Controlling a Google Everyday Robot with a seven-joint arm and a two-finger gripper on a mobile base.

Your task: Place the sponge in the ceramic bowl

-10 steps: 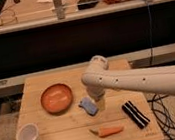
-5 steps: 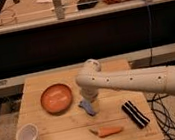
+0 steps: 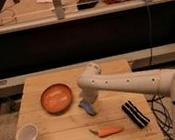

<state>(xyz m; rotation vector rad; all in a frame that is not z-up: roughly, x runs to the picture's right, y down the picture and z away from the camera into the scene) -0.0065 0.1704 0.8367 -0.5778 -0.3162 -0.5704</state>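
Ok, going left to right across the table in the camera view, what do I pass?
First the white cup → ceramic bowl → sponge, with the gripper down right at it → carrot → black striped block.

Pincer [image 3: 89,100]: low over the middle of the tabletop [image 3: 67,135], right at the sponge [image 3: 87,108].
Leftward lane: just a short bare strip of wood to the ceramic bowl [image 3: 48,103], whose inside is open.
Right side: the arm [image 3: 129,82] spans it, so that way is blocked.
Front: carrot [image 3: 108,131] and black block [image 3: 135,114], with a narrow gap between them.
Front-left corner: white cup [image 3: 29,135], well apart from the bowl.
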